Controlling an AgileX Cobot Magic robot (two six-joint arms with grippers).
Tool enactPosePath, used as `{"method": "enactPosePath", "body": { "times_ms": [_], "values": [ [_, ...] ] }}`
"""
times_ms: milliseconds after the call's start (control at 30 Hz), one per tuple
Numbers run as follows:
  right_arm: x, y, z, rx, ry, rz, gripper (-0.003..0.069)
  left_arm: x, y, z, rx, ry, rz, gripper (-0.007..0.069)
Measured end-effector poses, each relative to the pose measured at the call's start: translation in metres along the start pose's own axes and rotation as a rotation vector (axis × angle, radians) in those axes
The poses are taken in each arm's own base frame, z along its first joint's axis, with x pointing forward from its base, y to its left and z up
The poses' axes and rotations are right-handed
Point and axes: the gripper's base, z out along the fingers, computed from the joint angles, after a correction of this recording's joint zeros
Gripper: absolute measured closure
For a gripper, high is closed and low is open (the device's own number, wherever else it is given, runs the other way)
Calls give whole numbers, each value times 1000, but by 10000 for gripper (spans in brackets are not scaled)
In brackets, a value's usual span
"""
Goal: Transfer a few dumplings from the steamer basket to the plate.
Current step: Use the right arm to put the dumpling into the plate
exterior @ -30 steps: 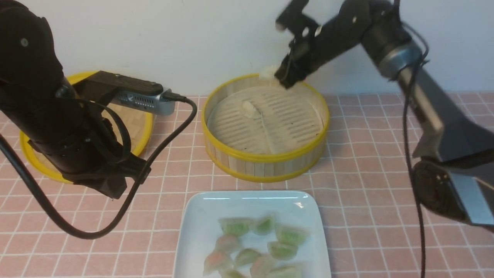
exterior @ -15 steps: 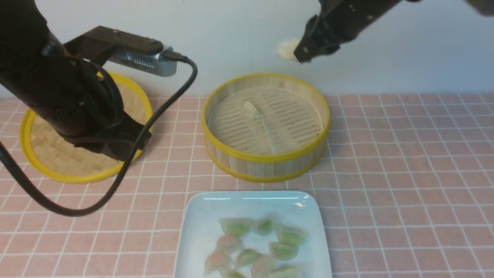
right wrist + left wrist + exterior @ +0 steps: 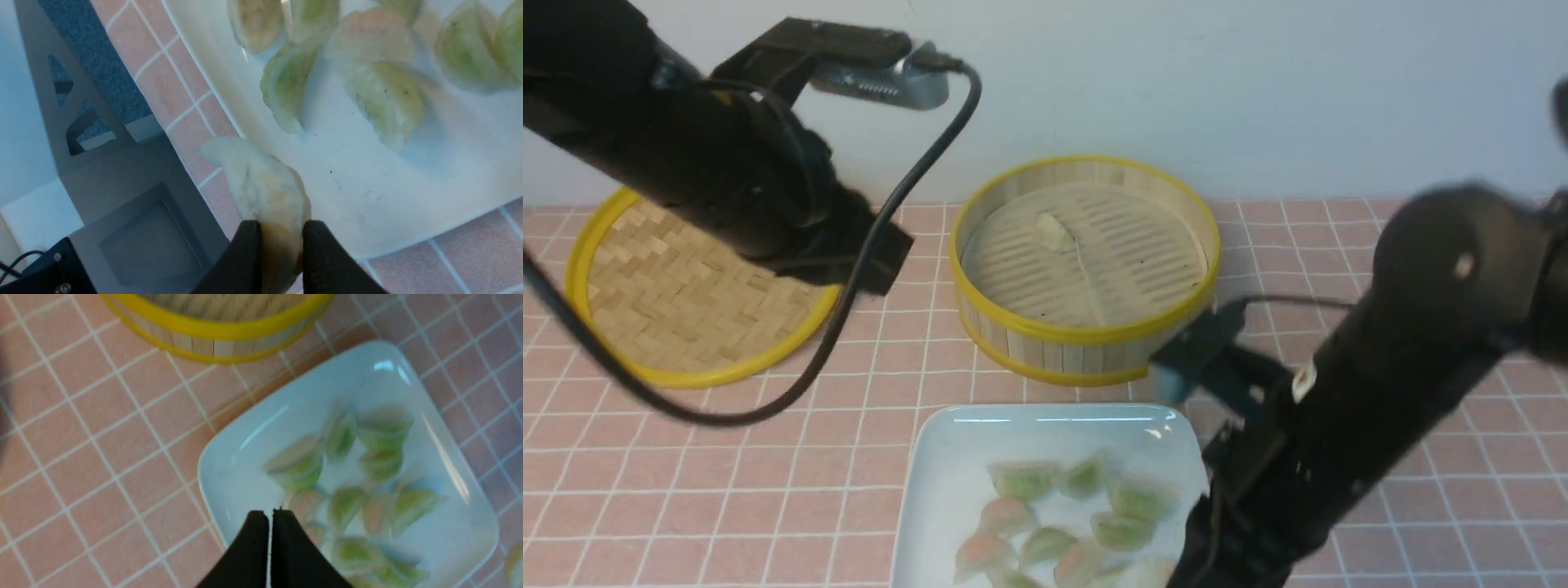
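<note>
table: pink tiled surface with pale lines [image 3: 768, 506], bearing everything below.
plate: white, squarish with rounded corners [image 3: 964, 433], on the near side of the basket; green and pinkish filled dumplings [image 3: 1123, 531] lie grouped on it.
basket: round, slatted, yellow-rimmed [image 3: 1086, 333], beyond the plate. One pale dumpling [image 3: 1054, 232] rests on its floor, toward the robot's left of centre.
lid: flat, woven, yellow-edged [image 3: 711, 302], on the table to the left of the basket, partly behind the left arm.
left end effector: [image 3: 271, 517] clenched, nothing between its tips; raised clear of the table, between lid and basket in the front view.
right end effector: [image 3: 282, 234] grasping a cream-white dumpling [image 3: 269, 183] between both tips; blurred in the front view, so probably moving.
held dumpling: over the plate's edge in the right wrist view; height above the rim hard to tell.
step in hand: carrying this dumpling to the plate, close to release, by my reading.
next move, right: bring it fully inside the rim over bare plate, lower gently, then part the tips. Let go here and it may catch the rim or drop outside.
afterwards: the dumpling in the basket probably wants fetching too; soft dough, so a light pinch.
</note>
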Motion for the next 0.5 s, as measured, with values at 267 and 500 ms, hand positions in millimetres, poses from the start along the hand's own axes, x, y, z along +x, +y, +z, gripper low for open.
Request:
{"method": "enactPosePath", "body": {
  "times_ms": [267,500],
  "values": [
    [3,0,14,40,-53,8,356,-65,25,62,19,-26,0,630],
    [0,-2,14,56,-86,12,159,-102,53,136,27,-17,89,602]
  ]
}}
